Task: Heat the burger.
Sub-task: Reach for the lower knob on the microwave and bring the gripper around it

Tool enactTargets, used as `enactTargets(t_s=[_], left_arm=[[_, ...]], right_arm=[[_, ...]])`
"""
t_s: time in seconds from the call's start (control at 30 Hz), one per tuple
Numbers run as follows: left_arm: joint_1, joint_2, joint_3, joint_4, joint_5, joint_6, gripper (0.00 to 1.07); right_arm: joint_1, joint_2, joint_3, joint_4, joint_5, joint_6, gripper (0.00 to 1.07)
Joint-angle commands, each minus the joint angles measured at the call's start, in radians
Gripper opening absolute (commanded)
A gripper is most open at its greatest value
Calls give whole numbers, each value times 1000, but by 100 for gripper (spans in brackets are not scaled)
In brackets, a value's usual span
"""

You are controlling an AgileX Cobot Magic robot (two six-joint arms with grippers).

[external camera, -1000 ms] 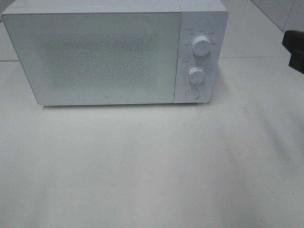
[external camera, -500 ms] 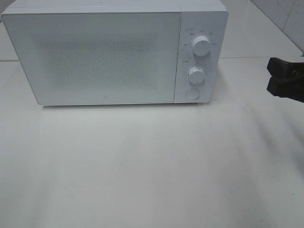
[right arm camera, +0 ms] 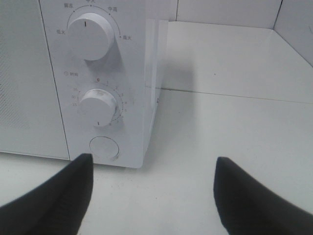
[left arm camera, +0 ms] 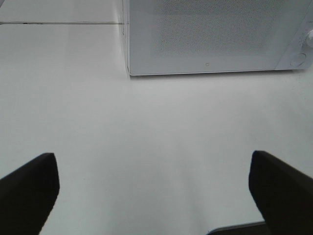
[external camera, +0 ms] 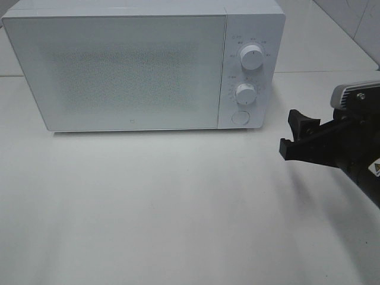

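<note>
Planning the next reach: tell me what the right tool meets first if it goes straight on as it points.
Probably the microwave, at its lower right front corner beside the round button. The open right tool aims there, only table between; depth is unclear.

The microwave was shut, its inside hidden. From above, print around the 2 dials was unreadably small, and the right arm ran off frame.

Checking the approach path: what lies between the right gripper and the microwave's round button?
Nothing but bare white tabletop between the right gripper and the round button on the microwave; the exterior high and right wrist views both show it.
</note>
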Motion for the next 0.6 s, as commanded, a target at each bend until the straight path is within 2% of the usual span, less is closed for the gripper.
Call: enactTargets(t_s=[0.03, 0.07, 0.27, 0.6], left_arm=[[4, -18, 4, -8, -2, -6, 98], [4, -18, 4, -8, -2, -6, 98], [4, -18, 4, -8, -2, -6, 98], [4, -18, 4, -9, -2, -6, 98]], right_arm=[[61, 27, -11, 102, -67, -43, 66], [104, 48, -22, 152, -86, -65, 66], [196, 88, -67, 209, -104, -98, 66], [220, 147, -136, 209, -133, -103, 66]])
